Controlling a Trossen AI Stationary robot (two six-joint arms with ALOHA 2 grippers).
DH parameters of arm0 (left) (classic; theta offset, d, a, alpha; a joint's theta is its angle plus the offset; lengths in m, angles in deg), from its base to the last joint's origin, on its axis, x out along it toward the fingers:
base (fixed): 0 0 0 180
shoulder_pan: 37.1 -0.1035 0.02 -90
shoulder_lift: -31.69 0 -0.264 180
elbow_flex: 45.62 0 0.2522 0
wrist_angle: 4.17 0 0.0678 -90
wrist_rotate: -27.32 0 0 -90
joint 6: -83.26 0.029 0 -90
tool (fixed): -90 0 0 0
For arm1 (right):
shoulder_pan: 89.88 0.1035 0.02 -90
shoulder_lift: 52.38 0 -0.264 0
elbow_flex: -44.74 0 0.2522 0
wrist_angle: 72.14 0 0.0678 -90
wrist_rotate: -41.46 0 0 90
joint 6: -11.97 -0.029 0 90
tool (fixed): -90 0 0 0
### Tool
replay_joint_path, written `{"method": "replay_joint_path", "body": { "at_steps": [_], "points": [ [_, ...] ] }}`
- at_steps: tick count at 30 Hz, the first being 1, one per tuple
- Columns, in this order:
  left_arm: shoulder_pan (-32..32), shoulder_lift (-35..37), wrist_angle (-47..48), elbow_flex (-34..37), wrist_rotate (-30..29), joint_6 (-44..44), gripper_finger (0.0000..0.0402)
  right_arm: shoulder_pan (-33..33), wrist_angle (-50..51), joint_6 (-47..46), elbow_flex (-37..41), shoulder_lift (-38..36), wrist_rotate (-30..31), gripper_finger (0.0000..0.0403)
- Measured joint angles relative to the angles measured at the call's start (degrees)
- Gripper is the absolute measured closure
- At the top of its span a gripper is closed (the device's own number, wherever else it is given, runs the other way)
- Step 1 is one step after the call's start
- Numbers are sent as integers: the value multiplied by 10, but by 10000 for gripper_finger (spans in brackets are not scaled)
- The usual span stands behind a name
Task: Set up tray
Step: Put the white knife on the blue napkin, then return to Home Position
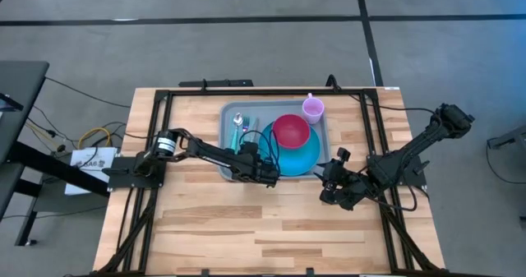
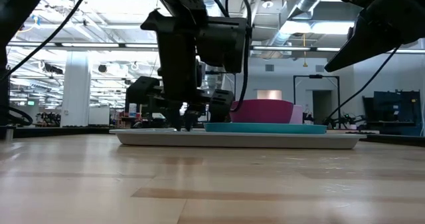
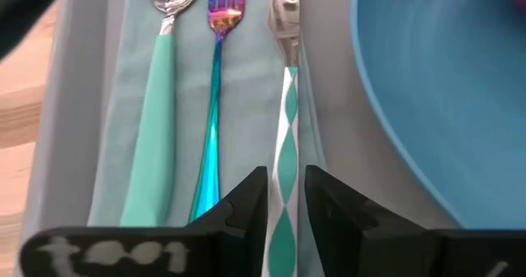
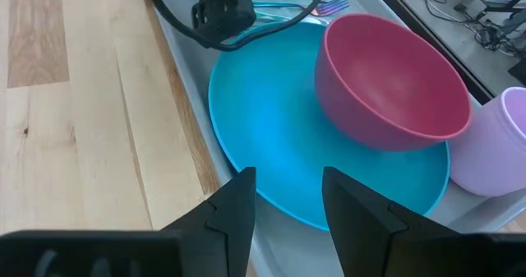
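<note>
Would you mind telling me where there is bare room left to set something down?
The tray is crowded: napkin with cutlery, plate, bowl, cup. Bare wood lies along the table's near edge, below both arms, and left of the tray.

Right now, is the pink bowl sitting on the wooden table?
No, the pink bowl sits on the blue plate, which lies in the tray, not on the bare wood.
</note>
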Motion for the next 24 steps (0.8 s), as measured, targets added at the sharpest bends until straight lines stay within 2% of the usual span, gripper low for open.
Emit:
{"method": "replay_joint_path", "body": {
  "at_steps": [9, 14, 18, 23, 24],
  "points": [
    [0, 2, 6, -3, -15, 6, 327, 0, 1, 1, 0, 0, 0, 269],
    [0, 3, 64, -46, 5, 36, 327, -3, -1, 12, 0, 0, 3, 270],
    [12, 3, 163, -117, -1, 48, 327, -4, -6, 17, -1, 0, 3, 270],
    [44, 3, 340, -244, -2, 100, 327, -3, 6, 30, -34, 0, 3, 269],
    [53, 4, 348, -266, -4, 108, 327, -3, 7, 31, -42, 0, 3, 269]
  ]
}}
